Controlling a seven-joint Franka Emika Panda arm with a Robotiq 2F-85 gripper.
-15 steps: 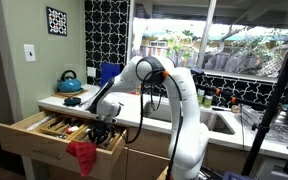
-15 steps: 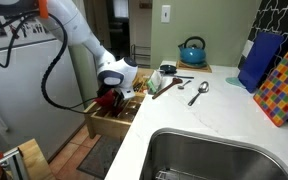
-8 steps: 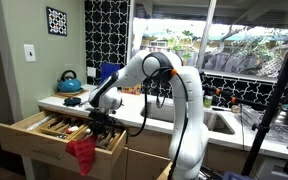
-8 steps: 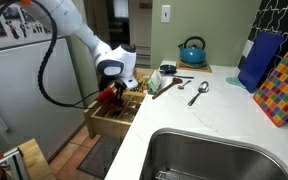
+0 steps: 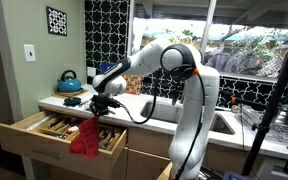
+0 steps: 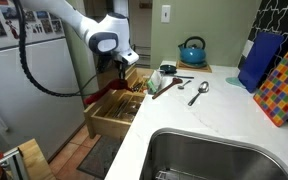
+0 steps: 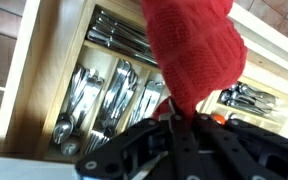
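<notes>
My gripper is shut on a red cloth and holds it partly above the open wooden drawer. The cloth hangs down limp from the fingers, over the drawer's front part in an exterior view. In the wrist view the red cloth fills the upper right, pinched between the black fingers of the gripper. Below it the drawer's compartments hold rows of metal cutlery.
A blue kettle stands at the back of the white counter. Spoons and utensils lie on the counter near the drawer. A steel sink lies close by, with a blue board and a chequered mat against the wall.
The jaws closed on the red cloth at the drawer and the arm rose, lifting the cloth partly above the drawer.
</notes>
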